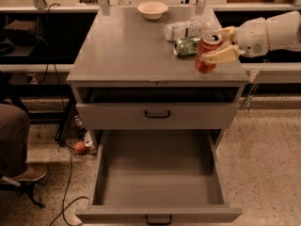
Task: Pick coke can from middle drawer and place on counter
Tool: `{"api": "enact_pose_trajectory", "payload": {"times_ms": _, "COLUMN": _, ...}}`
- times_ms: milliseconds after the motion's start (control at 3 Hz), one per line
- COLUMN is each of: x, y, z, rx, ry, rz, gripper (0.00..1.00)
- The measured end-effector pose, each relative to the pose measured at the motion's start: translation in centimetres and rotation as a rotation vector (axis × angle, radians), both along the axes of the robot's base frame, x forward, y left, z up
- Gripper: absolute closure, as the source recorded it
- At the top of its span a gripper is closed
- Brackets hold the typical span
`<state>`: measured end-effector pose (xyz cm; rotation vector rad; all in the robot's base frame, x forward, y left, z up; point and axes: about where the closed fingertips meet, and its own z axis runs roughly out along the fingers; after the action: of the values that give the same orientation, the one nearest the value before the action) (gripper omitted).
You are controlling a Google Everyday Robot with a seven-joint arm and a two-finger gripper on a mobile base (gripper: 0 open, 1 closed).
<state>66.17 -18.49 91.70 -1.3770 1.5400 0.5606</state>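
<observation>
Nearly upright, the coke can [203, 65] stands over the counter [127, 46] close to the desk's front right corner, just behind the front edge and a little in from the right edge. Its long axis runs almost vertically, with the silver top leaning slightly toward the back right corner and the pull-tab opening facing up. Whether its base touches the surface or hangs just above it cannot be told.

The gripper [211, 46] reaches in from beyond the right edge, its white arm lying level over that side of the desk. Its two pale fingers [220, 55] are clamped on the can, one across the side facing the front edge and one behind, nearer the back edge.

Just behind the coke can and to its left, a green can [186, 46] lies on its side. A clear plastic bottle [184, 30] lies on its side just beyond it. A small bowl [152, 9] sits by the back edge, about midway along it.

Below the front edge, the shallow drawer [157, 114] with the black loop handle is pulled out slightly. Beneath it, the middle drawer [157, 178] is pulled far out, its grey floor and low side walls showing.
</observation>
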Motion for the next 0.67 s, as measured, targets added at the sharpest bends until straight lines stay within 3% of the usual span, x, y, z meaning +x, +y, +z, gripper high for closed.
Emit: {"api": "enact_pose_trajectory", "payload": {"times_ms": 667, "x": 3.0, "y": 0.8, "z": -2.0, "rx": -0.016, "ry": 0.147, "rz": 0.012, "gripper": 1.0}}
